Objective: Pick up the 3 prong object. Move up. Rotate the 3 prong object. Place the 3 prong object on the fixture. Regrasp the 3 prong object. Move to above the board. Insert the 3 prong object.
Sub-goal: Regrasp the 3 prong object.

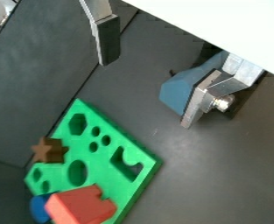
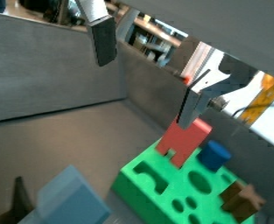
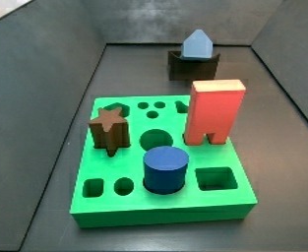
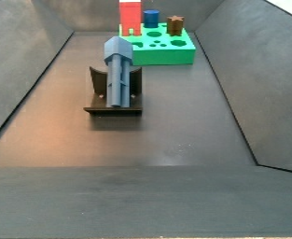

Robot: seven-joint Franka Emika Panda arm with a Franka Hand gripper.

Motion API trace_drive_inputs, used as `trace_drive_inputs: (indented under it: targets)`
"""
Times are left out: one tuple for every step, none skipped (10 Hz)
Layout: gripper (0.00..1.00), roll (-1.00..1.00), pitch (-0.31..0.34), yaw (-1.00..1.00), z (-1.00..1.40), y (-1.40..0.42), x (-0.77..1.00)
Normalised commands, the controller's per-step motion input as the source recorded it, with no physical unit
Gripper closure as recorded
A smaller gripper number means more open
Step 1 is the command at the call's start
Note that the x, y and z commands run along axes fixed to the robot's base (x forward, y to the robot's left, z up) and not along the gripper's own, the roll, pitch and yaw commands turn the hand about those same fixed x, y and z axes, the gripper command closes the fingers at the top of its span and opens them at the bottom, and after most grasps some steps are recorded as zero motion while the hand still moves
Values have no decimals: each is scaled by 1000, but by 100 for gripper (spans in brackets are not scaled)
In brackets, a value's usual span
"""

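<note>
The 3 prong object [image 3: 196,44] is a grey-blue piece that stands on the dark fixture [image 3: 193,68] with its tapered end up, beyond the green board [image 3: 156,167]. It shows in both side views, also here [image 4: 118,67] on the fixture [image 4: 113,103]. My gripper [image 1: 151,87] is open and empty, well above the floor and out of both side views. In both wrist views the piece [image 1: 178,91] lies below, apart from the fingers. The piece [image 2: 69,201] also shows beside the board [image 2: 163,188].
On the board stand a red block [image 3: 215,110], a dark blue cylinder [image 3: 164,169] and a brown star peg [image 3: 107,128]. Grey walls enclose the dark floor [image 4: 135,140] on all sides. The board [image 4: 160,49] lies at one end of the pen.
</note>
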Motion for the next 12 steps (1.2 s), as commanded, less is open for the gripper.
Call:
trace_drive_inputs:
  targets:
    - [0,1000,46,22,21,-62,33]
    - [0,1000,47,22,42,-37,19]
    - [0,1000,46,23,22,-30,13]
    - [0,1000,45,23,3,-30,20]
    - [0,1000,44,24,-1,-27,25]
    - [0,1000,44,26,5,-22,28]
    - [0,1000,47,27,6,-20,26]
    - [0,1000,52,28,7,-22,23]
    - [0,1000,63,31,6,-21,27]
    - [0,1000,67,32,5,-25,33]
    - [0,1000,77,37,-6,-27,53]
    - [0,1000,83,39,-9,-30,64]
